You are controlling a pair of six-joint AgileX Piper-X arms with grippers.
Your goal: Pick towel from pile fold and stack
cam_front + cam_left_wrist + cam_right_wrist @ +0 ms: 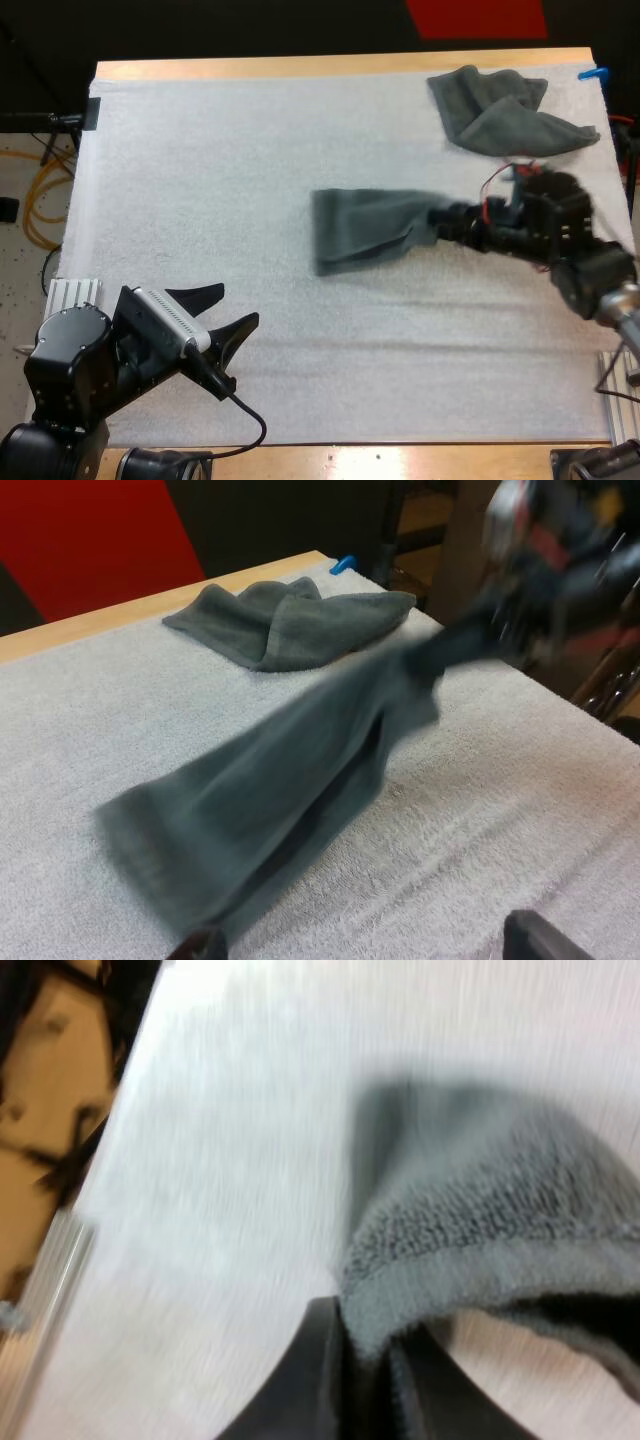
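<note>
A white mat (250, 150) is covering the bench (350, 66); the right tool (440, 217) is pinching a towel (365, 230), the left tool (228, 310) standing spread.

The white textured mat (250, 150) is lit brightly and evenly from overhead. A faint, soft shadow is cast at 6 o'clock of the dark grey-green stretched towel (365, 232). In the left wrist view that towel and the black two-fingered right gripper (455, 650) are smeared by motion, while the dark grey-green crumpled towel (290, 620) is rendered crisply. The right wrist view is blurred except for the near part of the held towel.
</note>
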